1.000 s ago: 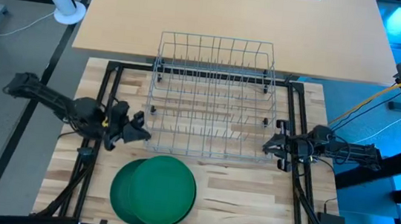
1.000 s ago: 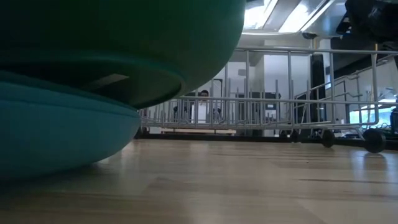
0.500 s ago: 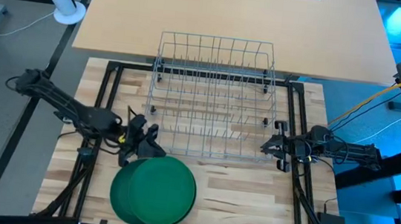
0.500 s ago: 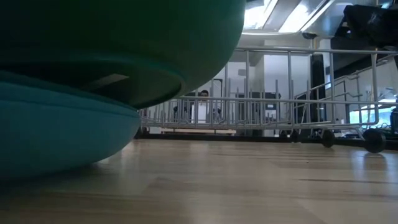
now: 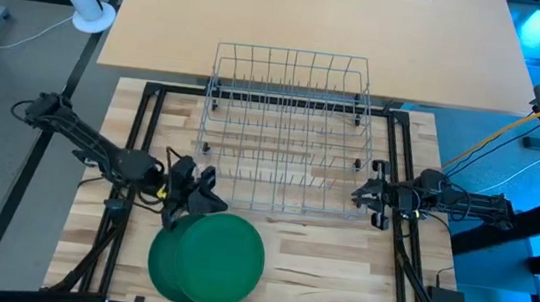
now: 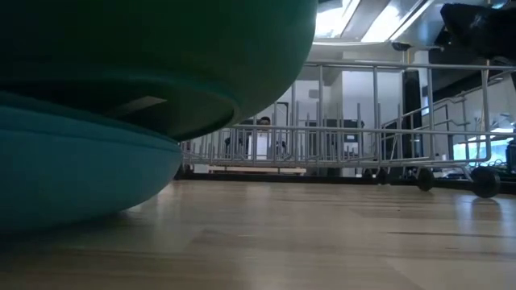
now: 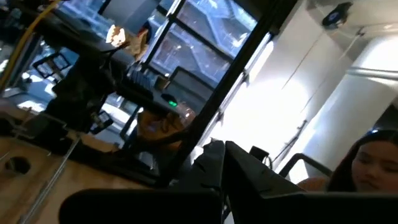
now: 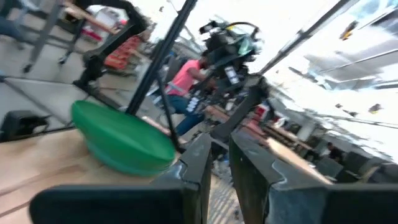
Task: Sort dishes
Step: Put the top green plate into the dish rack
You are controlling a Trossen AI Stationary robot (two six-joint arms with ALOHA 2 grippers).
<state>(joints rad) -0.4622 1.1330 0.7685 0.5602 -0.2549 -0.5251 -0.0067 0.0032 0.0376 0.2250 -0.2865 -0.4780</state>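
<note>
**Left gripper clenched, right arm parked by rack**

We see the stack of green plates (image 5: 207, 257) lying flat on the wooden tabletop (image 5: 338, 269), at its near edge and left of centre, in front of the wire dish rack (image 5: 285, 133). The top plate sits shifted a little to the right of the ones under it. We can't count the plates from above.

The left gripper (image 5: 207, 195) is clenched, holding nothing, and seen from above it lines up with the far-left rim of the stack. We can't tell if it touches the rim.

The right gripper (image 5: 362, 194) waits just beside the rack's front right corner, pointing toward it. Its fingers (image 8: 202, 163) stand a narrow gap apart with nothing between them.

The rack has no plates in it. In the low view the plate stack (image 6: 121, 105) fills the left side, with the rack (image 6: 379, 121) behind it on the tabletop. A person (image 7: 364, 165) shows in the left wrist view, in the room beyond.
</note>
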